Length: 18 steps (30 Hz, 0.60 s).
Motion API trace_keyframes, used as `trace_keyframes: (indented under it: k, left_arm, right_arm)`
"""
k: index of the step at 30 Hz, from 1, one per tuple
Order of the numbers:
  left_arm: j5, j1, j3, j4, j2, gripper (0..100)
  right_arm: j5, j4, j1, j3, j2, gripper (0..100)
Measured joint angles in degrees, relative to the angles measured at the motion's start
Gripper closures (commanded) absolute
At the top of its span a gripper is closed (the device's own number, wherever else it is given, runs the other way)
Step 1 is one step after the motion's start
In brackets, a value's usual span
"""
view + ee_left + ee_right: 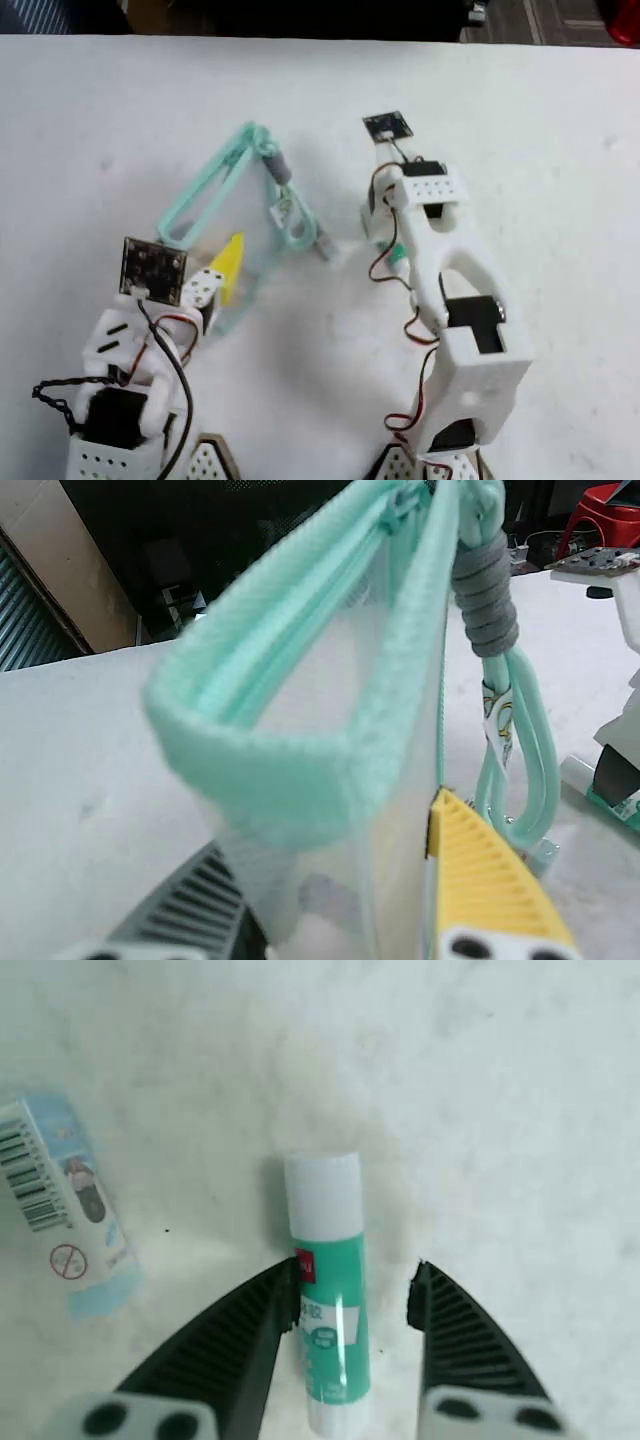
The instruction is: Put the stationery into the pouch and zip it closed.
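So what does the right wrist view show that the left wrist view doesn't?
The right wrist view adds a clearer view of the green-and-white glue stick lying on the white table between the fingers of the open right gripper, with a small light-blue barcoded box beside it. The left wrist view adds the translucent mint-green zip pouch, mouth open, clamped in the left gripper, plus its grey cord wrap and looped mint strap. Shared: the white table and the glue stick.

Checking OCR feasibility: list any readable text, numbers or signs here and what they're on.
No legible words anywhere.
Glue stick: red patch and white print, blurred.
Blue box: barcode, digits too small; a crossed-circle sign, no readable text beside it.
Hanging tag: print blurred.
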Motion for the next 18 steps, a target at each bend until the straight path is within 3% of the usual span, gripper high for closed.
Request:
trace_keyframes:
  k: [12,18]
  left_arm:
    - [0.0,0.0,0.0,0.0,0.0,77]
    - [0.0,0.0,0.0,0.0,0.0,77]
  right_arm:
    - [0.0,0.0,-2.9,-1.1,2.5,83.8]
    - [0.0,-0.4,-2.9,-1.1,2.5,95.7]
